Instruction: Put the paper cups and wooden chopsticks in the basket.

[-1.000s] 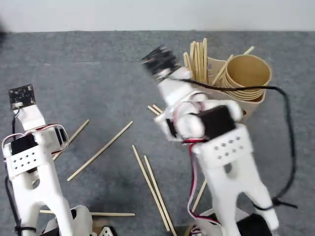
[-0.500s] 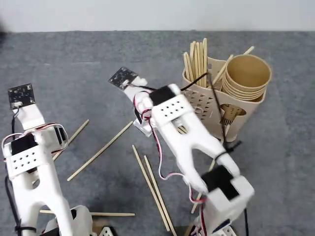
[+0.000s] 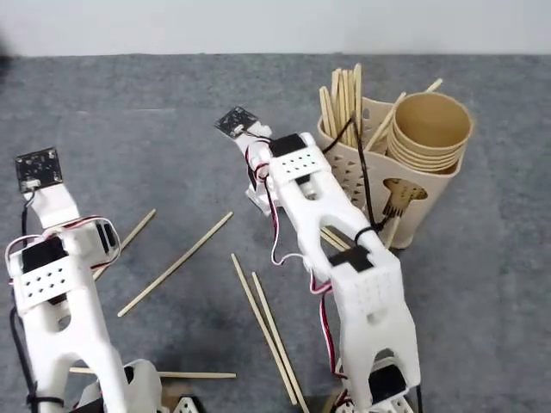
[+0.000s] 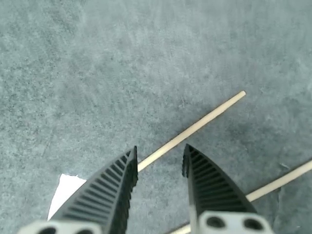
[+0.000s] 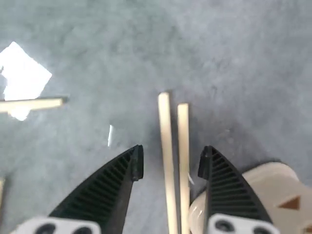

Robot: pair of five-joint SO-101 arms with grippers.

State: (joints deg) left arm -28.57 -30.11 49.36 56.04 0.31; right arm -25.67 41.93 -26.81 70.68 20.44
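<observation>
A beige slotted basket (image 3: 379, 176) stands at the back right, holding a stack of paper cups (image 3: 433, 127) and a bundle of wooden chopsticks (image 3: 344, 101). In the right wrist view my right gripper (image 5: 171, 151) is open just above the carpet, its fingers on either side of a pair of chopsticks (image 5: 165, 141) that lie next to the basket's foot (image 5: 248, 195). My left gripper (image 4: 161, 151) is also open, low over a single chopstick (image 4: 197, 126) at the left of the table. More loose chopsticks (image 3: 176, 262) lie on the carpet between the arms.
Grey carpet covers the table. Two long chopsticks (image 3: 269, 331) lie side by side in front of the right arm (image 3: 323, 215), and one (image 3: 159, 374) lies by the left arm's base (image 3: 60, 335). A further chopstick (image 4: 285, 179) lies near the left gripper.
The right arm has swung away from the basket, dipped left, then settled low over the chopstick pair beside the basket. The left arm has not moved.
</observation>
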